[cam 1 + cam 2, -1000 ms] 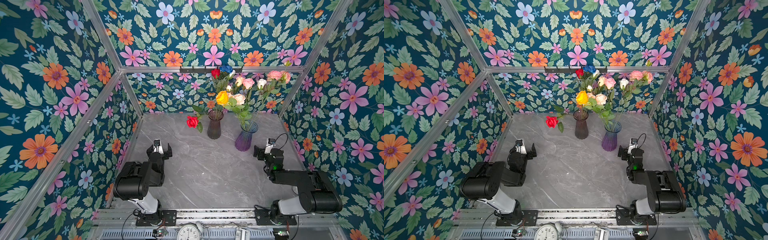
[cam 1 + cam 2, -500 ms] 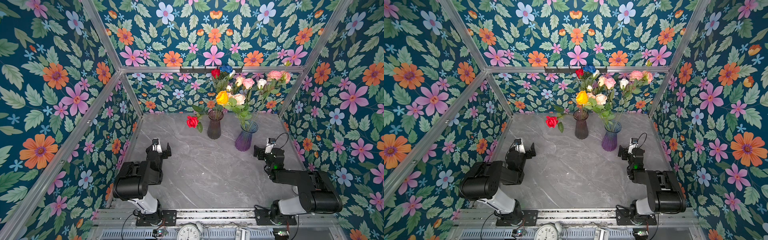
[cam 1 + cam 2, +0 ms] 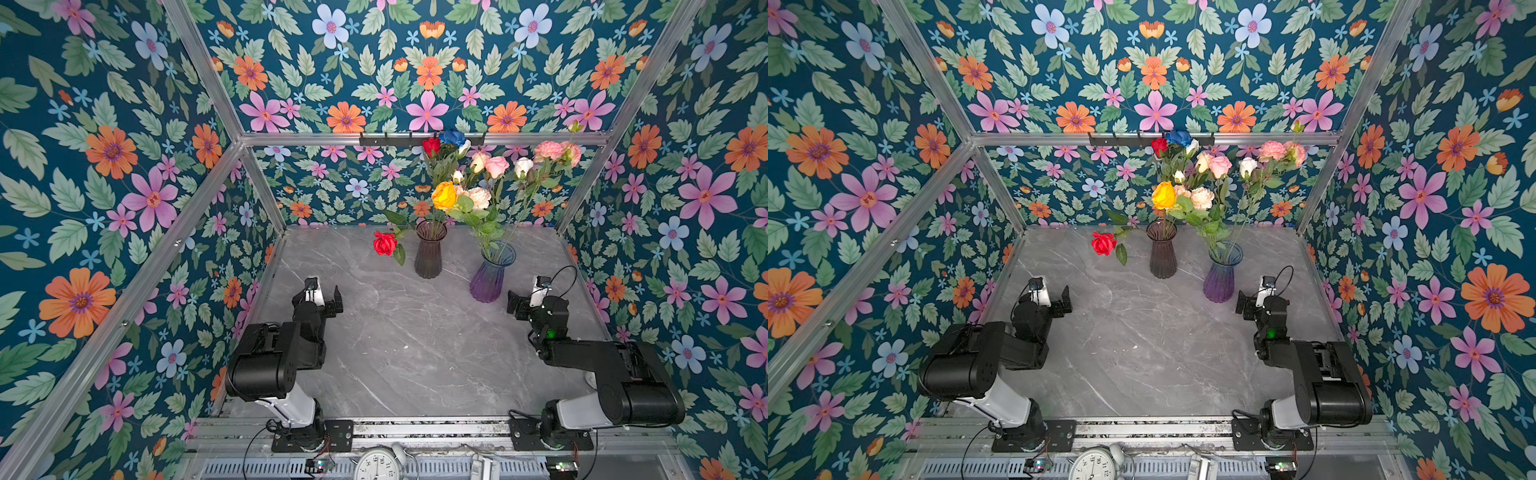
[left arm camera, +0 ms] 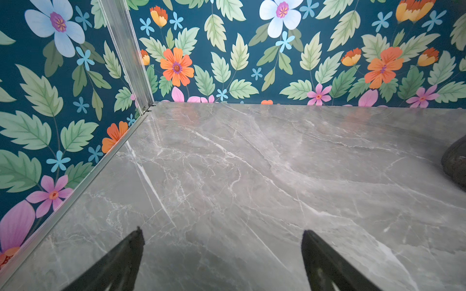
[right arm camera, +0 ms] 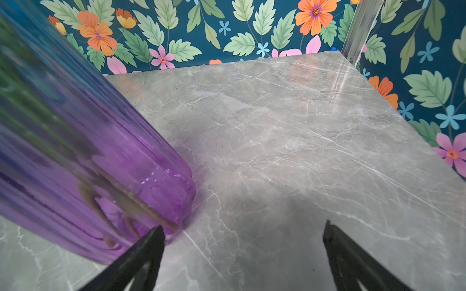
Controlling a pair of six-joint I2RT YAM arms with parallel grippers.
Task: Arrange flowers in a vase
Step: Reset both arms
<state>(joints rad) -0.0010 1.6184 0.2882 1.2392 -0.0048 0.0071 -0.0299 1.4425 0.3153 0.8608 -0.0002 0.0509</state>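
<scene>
- As viewed from above: flowers [image 3: 478, 187], soft-petalled roses on thin leafy stems, upright in two ribbed glass vases at the back of the tabletop [image 3: 415, 353], a smoky brown vase [image 3: 430, 253] and a purple vase [image 3: 491, 274].
- One red rose [image 3: 384, 243] drooping low beside the brown vase.
- On the left gripper [image 3: 324, 293], slim black tapered fingers spread wide, nothing held, above glossy veined grey marble.
- On the right gripper [image 3: 527, 295], same wide spread, nothing held, just beside the purple vase's fluted base.

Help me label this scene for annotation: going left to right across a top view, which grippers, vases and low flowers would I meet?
left gripper → low red rose → dark vase → purple vase → right gripper
</scene>
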